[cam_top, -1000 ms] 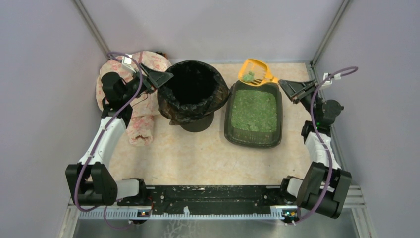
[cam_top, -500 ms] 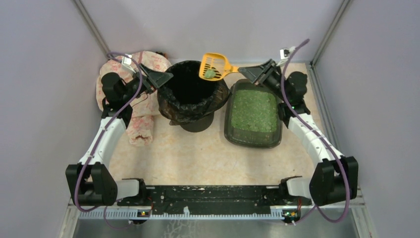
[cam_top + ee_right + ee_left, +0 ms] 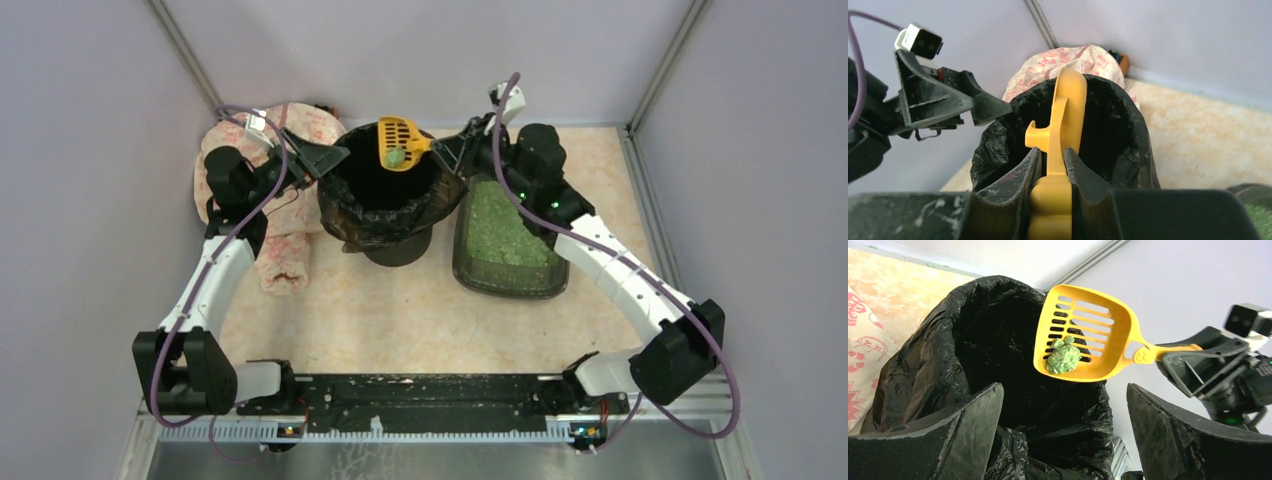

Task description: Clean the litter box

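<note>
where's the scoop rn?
Top view: the scoop, held in the right gripper, hangs over the far side of the bin, just left of the litter box.

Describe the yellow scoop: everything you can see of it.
The scoop looks like yellow-orange plastic. It has a shallow slotted pan with a raised rim, and a flat handle with what looks like a paw-print mark. The right gripper is shut on the handle and holds the scoop tilted above the opening of the black-bagged bin. No contact with the bag is visible. One green clump rests in the pan near its lower rim.
</note>
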You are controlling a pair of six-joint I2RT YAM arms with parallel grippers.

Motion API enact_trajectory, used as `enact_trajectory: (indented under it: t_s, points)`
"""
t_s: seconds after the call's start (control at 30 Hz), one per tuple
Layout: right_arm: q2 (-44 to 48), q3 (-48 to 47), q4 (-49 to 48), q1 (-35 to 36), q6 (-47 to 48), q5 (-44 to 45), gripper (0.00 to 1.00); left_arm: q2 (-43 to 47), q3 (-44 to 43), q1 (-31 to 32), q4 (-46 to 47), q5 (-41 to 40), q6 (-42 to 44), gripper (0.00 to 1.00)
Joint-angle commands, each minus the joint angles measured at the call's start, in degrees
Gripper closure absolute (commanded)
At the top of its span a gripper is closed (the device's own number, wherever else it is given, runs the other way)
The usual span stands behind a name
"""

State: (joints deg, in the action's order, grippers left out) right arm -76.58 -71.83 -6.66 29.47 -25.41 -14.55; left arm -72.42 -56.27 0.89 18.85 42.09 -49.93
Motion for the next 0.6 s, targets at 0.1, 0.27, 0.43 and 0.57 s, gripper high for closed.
enact_trajectory:
  t_s: [0.1, 0.27, 0.43, 0.57]
  points:
    - [-0.4, -7.8, 5.6, 11.7, 23.8, 14.2, 1.00, 0.0, 1.3, -0.1, -1.1, 1.3, -0.4, 0.01]
    - [-3.0, -9.5, 6.6, 18.1, 35.0, 25.8, 1.00, 0.1, 1.3, -0.1, -1.3, 0.9, -0.1, 0.01]
    - [-4.0, -9.4, 4.1, 21.2, 39.3, 31.0, 1.00, 0.1, 1.3, -0.1, -1.3, 1.0, 0.0, 0.01]
    - [-1.3, -5.6, -2.0, 21.7, 37.7, 31.2, 1.00, 0.4, 1.3, -0.1, -1.6, 0.9, 0.3, 0.01]
